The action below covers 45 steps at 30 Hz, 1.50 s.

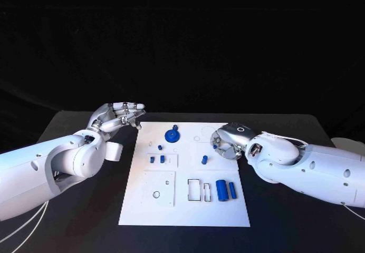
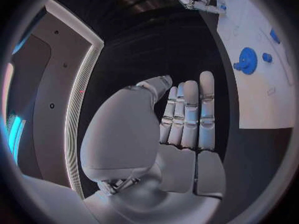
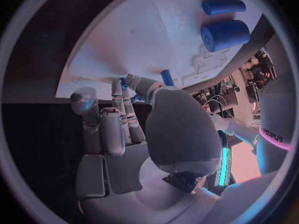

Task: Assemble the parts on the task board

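The white task board [image 1: 186,211] lies in the middle of the black table. On it are a round blue part [image 1: 173,135] at the far end, four small blue pegs [image 1: 152,159] [image 1: 162,158] [image 1: 204,159] mid-board, and a thick blue cylinder [image 1: 221,190] beside a thinner blue rod [image 1: 232,191]. My left hand [image 1: 118,117] hovers off the board's far left corner, fingers straight and together, holding nothing [image 2: 187,114]. My right hand [image 1: 228,141] hangs over the board's right edge; its fingers [image 3: 115,119] reach toward the board, with a small blue peg [image 3: 167,77] between their tips.
The board has rectangular slots [image 1: 199,190] and a round hole [image 1: 156,194] in a raised plate at its near end. A pale object [image 1: 346,142] sits at the table's right edge. Bare black table lies on both sides of the board.
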Each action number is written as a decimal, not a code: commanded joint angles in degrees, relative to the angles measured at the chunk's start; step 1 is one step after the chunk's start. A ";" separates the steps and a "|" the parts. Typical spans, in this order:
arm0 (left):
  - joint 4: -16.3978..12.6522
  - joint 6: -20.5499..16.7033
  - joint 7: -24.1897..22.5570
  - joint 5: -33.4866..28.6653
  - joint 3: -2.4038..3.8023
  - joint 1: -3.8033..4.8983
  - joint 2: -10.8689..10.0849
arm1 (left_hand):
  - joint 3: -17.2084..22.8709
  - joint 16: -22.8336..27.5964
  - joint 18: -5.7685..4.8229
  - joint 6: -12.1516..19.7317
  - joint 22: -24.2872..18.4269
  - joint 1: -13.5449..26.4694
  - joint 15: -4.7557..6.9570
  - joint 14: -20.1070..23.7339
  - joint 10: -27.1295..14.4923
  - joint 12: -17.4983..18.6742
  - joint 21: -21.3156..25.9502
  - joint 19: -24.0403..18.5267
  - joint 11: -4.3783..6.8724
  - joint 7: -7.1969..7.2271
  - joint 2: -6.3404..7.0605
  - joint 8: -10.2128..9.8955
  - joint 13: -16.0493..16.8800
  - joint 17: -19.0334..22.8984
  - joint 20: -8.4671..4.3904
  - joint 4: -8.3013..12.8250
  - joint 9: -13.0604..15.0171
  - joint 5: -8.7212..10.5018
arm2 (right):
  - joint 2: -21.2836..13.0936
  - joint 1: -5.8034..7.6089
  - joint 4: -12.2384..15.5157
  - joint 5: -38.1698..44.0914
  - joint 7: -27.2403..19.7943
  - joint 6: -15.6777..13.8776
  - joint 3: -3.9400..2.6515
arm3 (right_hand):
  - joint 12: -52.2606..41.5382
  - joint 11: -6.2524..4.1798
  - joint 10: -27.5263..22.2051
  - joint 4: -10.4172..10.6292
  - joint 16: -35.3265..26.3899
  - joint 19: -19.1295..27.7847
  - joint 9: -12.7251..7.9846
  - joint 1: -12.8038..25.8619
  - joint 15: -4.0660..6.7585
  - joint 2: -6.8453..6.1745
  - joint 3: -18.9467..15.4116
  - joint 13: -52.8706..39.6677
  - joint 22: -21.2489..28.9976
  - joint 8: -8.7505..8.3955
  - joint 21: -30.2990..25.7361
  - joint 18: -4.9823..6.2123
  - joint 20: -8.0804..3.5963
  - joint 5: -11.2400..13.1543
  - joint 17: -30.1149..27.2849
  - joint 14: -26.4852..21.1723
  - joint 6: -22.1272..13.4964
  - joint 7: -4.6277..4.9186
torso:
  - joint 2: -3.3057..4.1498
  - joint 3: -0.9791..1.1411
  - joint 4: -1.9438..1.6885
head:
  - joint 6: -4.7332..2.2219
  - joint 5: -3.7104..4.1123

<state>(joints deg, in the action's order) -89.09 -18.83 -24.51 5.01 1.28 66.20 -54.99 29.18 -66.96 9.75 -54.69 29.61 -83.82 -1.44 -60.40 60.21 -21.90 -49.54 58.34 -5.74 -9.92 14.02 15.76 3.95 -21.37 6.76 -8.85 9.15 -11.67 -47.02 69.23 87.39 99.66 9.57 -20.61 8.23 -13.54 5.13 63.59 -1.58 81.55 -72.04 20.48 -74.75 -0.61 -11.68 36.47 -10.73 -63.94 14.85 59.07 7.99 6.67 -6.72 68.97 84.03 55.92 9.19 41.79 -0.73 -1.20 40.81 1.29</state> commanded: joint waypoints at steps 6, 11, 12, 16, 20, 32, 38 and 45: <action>-0.15 0.18 0.43 -0.37 0.05 0.01 0.05 | 0.32 0.17 0.76 0.56 -0.08 0.50 -0.41 0.24 -0.19 0.31 0.30 -0.05 -0.49 -0.21 0.04 -0.52 -0.08 0.11 0.21 0.24 -0.10 0.23 | 0.91 -0.61 -0.92 1.66 0.49 0.74 0.08 | -0.05 -0.11 0.59 -0.30 -0.25 -0.42 0.11 -0.31 0.09 0.86 0.59 0.14 -0.64 0.40 0.69 -0.82 -0.20 0.69 -0.05 1.37 0.68 -0.18 | 0.00 -0.04 0.01 | 0.16 0.04; -0.18 0.20 0.66 -0.37 0.05 0.01 0.04 | 0.33 0.16 0.76 0.60 -0.09 0.53 -0.43 0.24 -0.21 0.33 0.32 -0.05 -0.52 -0.23 0.04 -0.55 -0.08 0.11 0.23 0.27 -0.10 0.23 | 1.42 -0.96 -1.25 2.56 0.82 1.27 0.08 | -0.02 -0.21 0.78 -0.47 -0.28 -0.61 0.20 -0.41 0.18 1.08 0.75 0.20 -1.03 0.69 1.06 -0.90 -0.29 0.98 -0.08 1.37 1.24 -0.33 | -0.01 -0.04 0.00 | 0.32 0.05; -0.18 0.20 0.71 -0.37 0.05 0.01 0.04 | 0.33 0.16 0.76 0.60 -0.09 0.53 -0.43 0.24 -0.22 0.33 0.32 -0.05 -0.52 -0.23 0.04 -0.55 -0.08 0.11 0.23 0.27 -0.10 0.23 | 1.49 -1.02 -1.29 2.75 0.90 1.41 0.08 | -0.01 -0.24 0.85 -0.52 -0.30 -0.66 0.24 -0.45 0.22 1.20 0.83 0.21 -1.15 0.81 1.18 -0.93 -0.33 1.00 -0.11 1.36 1.46 -0.40 | 0.00 -0.04 0.00 | 0.33 0.06; -0.22 0.17 0.93 -0.37 0.05 0.01 0.02 | 0.36 0.16 0.76 0.69 -0.11 0.57 -0.46 0.25 -0.30 0.39 0.34 -0.04 -0.56 -0.28 0.04 -0.61 -0.08 0.12 0.25 0.34 -0.11 0.24 | 1.73 -1.22 -1.46 3.69 1.33 2.08 0.08 | -0.06 -0.54 1.51 -1.33 -0.27 -0.85 0.43 -1.48 0.54 2.42 1.89 0.29 -1.78 1.39 1.74 -1.00 -0.63 2.63 0.04 1.42 2.48 -0.69 | 0.01 -0.04 0.04 | 0.41 0.09; -0.25 0.09 1.11 -0.35 0.05 0.02 0.02 | 0.39 0.15 0.76 0.86 -0.14 0.63 -0.51 0.26 -0.40 0.47 0.38 -0.02 -0.63 -0.38 0.05 -0.73 -0.07 0.13 0.29 0.45 -0.14 0.24 | 1.92 -1.36 -1.58 4.78 1.89 2.91 0.08 | -0.56 -1.02 2.95 -2.21 -0.31 -1.66 0.71 -2.27 0.93 3.39 2.77 0.14 -3.30 2.10 3.40 -1.30 -0.99 2.95 0.04 1.44 3.70 -1.06 | -0.04 -0.05 0.04 | 0.49 0.13; -0.31 0.17 1.48 -0.30 0.04 0.02 0.06 | 0.48 0.15 0.77 0.95 -0.15 0.59 -0.54 0.27 -0.47 0.52 0.40 0.00 -0.68 -0.44 0.01 -0.80 -0.06 0.15 0.32 0.61 -0.14 0.23 | 1.89 -1.65 -1.28 6.77 3.34 0.32 0.08 | -0.97 -1.50 4.81 -3.87 -0.08 -2.68 0.80 -2.70 1.52 4.57 5.67 -0.18 -5.91 2.47 6.14 -1.76 -1.72 1.92 0.71 1.72 4.77 -1.60 | -0.07 -0.04 0.08 | 0.56 0.16; -0.38 0.27 1.61 -0.29 0.04 0.02 0.06 | 0.53 0.17 0.77 1.15 -0.18 0.63 -0.61 0.35 -0.65 0.61 0.44 0.00 -0.78 -0.56 0.04 -0.93 -0.05 0.18 0.37 0.80 -0.17 0.22 | 1.80 -1.69 -1.02 7.12 3.71 -2.36 0.07 | -0.98 -1.60 5.05 -4.10 -0.01 -2.90 0.78 -2.46 1.55 4.58 6.38 -0.25 -6.53 2.47 6.78 -1.87 -1.77 1.77 0.87 1.78 4.93 -1.64 | -0.07 0.01 0.03 | 0.46 0.13; -0.36 0.36 1.72 -0.29 0.04 0.02 0.10 | 0.56 0.20 0.75 1.31 -0.21 0.73 -0.69 0.46 -0.81 0.68 0.50 -0.04 -0.88 -0.66 0.05 -1.04 -0.04 0.21 0.43 0.92 -0.18 0.22 | 1.40 -1.64 -0.46 7.22 3.72 -5.05 0.00 | -0.99 -1.61 5.12 -4.15 -0.01 -2.96 0.78 -2.34 1.57 4.51 6.52 -0.27 -6.72 2.48 6.97 -1.90 -1.78 1.76 0.87 1.79 4.99 -1.65 | -0.11 -0.07 0.09 | 0.32 0.08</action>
<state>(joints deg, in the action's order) -89.28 -18.83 -22.76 4.93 1.28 66.20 -54.99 29.77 -66.96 9.74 -53.66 29.45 -83.82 -1.87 -59.98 59.59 -21.45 -49.31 58.35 -6.36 -10.53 14.02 14.95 3.96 -21.22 6.76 -8.26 9.05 -11.67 -45.71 67.69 86.81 105.84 12.53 -24.16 8.21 -14.13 4.51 67.28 -5.77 81.54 -74.51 21.17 -76.24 0.64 -8.50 42.57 -10.81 -70.65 17.27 65.81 7.07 4.86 -4.77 69.78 84.03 60.63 7.54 41.70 -0.76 -1.14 41.18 1.38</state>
